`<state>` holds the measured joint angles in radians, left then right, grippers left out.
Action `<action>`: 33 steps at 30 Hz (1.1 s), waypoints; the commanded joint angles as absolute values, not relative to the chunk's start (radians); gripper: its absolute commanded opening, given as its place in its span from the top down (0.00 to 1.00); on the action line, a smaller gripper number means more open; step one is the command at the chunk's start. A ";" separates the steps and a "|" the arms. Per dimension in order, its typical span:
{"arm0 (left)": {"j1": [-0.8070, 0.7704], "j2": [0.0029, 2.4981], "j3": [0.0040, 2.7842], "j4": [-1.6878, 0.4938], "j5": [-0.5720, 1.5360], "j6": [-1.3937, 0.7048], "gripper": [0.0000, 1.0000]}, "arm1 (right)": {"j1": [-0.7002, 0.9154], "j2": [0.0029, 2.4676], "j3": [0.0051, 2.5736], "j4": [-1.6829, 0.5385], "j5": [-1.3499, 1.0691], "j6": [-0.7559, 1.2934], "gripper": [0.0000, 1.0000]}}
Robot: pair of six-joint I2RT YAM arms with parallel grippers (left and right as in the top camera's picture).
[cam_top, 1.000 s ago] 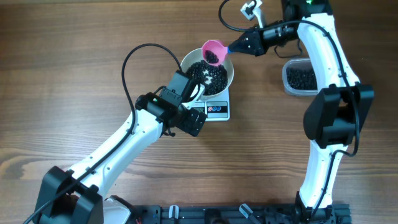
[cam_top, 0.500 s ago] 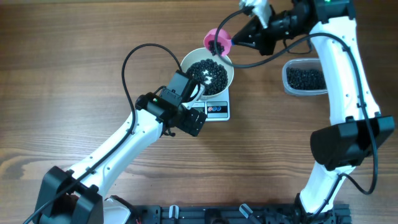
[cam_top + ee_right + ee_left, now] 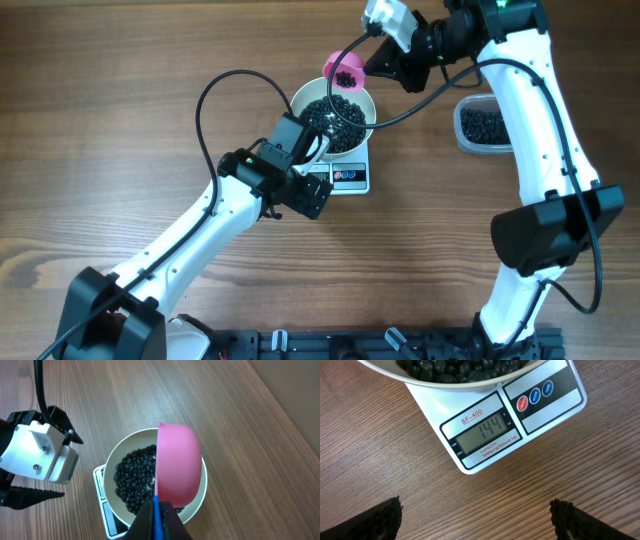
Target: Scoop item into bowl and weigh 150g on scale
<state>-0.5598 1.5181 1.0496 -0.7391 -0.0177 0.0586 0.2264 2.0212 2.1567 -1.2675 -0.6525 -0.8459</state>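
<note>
Many tiny round black beans [image 3: 335, 118] fill the plain glossy white bowl [image 3: 296, 104], which sits on the small flat white rectangular kitchen scale [image 3: 470, 415] just above the middle of the overhead frame. In the left wrist view the scale's grey display reads 144, with three round buttons, one red and two blue, to its right. The bowl's underside overhangs the top of that frame. The right gripper [image 3: 156, 510] has its jaws clamped together on the blue handle of the small pink plastic scoop [image 3: 177, 467]. The scoop is tipped on its side over the bowl's rim, at the upper right of the bowl in the overhead view, and a few dark beans show in its mouth. The left gripper [image 3: 477, 520] hangs low over the brown wooden table [image 3: 100, 100] just beside the scale's display edge. Its jaws stand wide apart with only bare wood between them. A clear rounded-rectangular plastic tub [image 3: 460, 126] holding more black beans stands at the right of the overhead frame, well apart from the scale and partly behind the right arm.
</note>
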 commanded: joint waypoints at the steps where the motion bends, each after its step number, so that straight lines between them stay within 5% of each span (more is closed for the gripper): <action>1: -0.553 1.502 1.045 -0.736 -0.012 0.070 0.00 | 0.225 2.022 2.171 -1.241 -0.657 -0.775 0.96; 12: -0.553 1.501 1.045 -0.736 -0.012 0.070 0.00 | 0.225 2.022 2.167 -1.182 -0.570 -0.630 0.96; 15: -0.553 1.502 1.045 -0.736 -0.012 0.070 0.00 | 0.225 2.022 2.167 -1.209 -0.703 -0.796 0.96; 33: -0.553 1.502 1.045 -0.736 -0.012 0.070 0.00 | 0.225 2.022 2.167 -1.189 -0.621 -0.704 0.96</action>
<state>-0.5598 1.5181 1.0496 -0.7391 -0.0177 0.0586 0.2264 2.0212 2.1567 -1.1946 -0.6258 -0.7181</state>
